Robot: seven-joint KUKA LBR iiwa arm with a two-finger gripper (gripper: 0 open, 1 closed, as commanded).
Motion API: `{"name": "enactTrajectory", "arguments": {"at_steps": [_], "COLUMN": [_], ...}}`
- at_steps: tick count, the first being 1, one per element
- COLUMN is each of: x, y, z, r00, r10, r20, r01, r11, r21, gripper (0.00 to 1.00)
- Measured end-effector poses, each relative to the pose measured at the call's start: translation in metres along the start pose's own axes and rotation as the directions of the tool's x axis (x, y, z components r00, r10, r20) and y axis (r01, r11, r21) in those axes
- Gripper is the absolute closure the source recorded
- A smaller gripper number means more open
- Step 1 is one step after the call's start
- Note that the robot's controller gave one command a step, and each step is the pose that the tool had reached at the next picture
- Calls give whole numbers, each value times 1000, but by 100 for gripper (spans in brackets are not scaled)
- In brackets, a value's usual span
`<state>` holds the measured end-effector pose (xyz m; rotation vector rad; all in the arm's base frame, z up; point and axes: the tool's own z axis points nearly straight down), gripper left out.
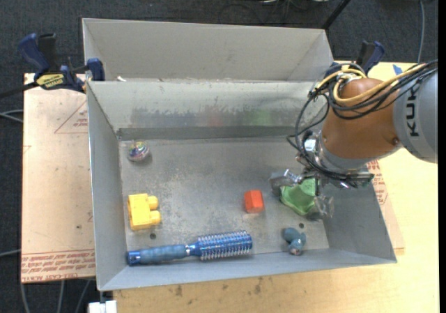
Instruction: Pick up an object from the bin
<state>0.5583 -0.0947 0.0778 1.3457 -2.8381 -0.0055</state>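
My gripper (302,194) is low in the right part of the bin, under the orange wrist cover. It stands open, with one finger (281,180) on the left and the other at the lower right of a green soft-looking thing (297,197) that lies on the bin floor. The green thing sits between the fingers, partly hidden by the wrist. A small orange block (254,201) lies just left of it. A small grey-blue piece (294,238) lies below it near the front wall.
A blue hairbrush (191,249) lies along the front wall. At the left sit a yellow toy brick (143,210) and, farther back, a small round silvery thing (139,152). The bin's sloping right wall is close to the gripper.
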Motion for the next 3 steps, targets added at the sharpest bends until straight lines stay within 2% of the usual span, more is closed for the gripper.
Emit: {"name": "enactTrajectory", "arguments": {"at_steps": [1, 2, 3], "x": [-24, -25, -11], "y": [-59, -58, -66], "z": [8, 5, -172], "r00": [1000, 1000, 979], "r10": [10, 9, -203], "r20": [5, 7, 3], "r01": [-10, -9, 203], "r11": [1000, 1000, 979], "r21": [8, 6, 14], "gripper": [0, 100, 100]}}
